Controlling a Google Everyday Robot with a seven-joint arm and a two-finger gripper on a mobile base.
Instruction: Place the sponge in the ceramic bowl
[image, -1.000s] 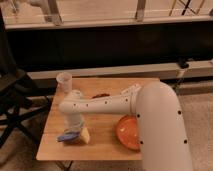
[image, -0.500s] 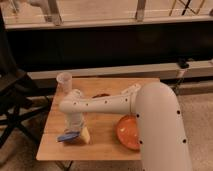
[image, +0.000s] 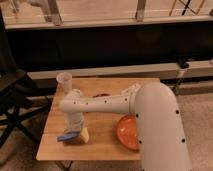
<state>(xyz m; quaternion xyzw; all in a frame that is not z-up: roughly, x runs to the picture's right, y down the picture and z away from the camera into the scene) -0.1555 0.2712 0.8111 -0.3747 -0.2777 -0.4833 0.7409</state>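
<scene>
The light-blue sponge (image: 68, 136) lies near the front left corner of the wooden table (image: 102, 142). My gripper (image: 76, 133) points down right over the sponge, at its right end and touching or nearly touching it. The white arm reaches to it from the right, across the table. The orange-red ceramic bowl (image: 127, 133) sits at the table's front right, partly hidden behind the thick arm segment. It lies roughly a bowl's width to the right of the sponge.
A translucent plastic cup (image: 64, 80) stands at the table's back left corner. A small dark object (image: 101, 95) lies at the back middle, just behind the arm. A black office chair (image: 15, 100) stands left of the table. A dark wall runs behind.
</scene>
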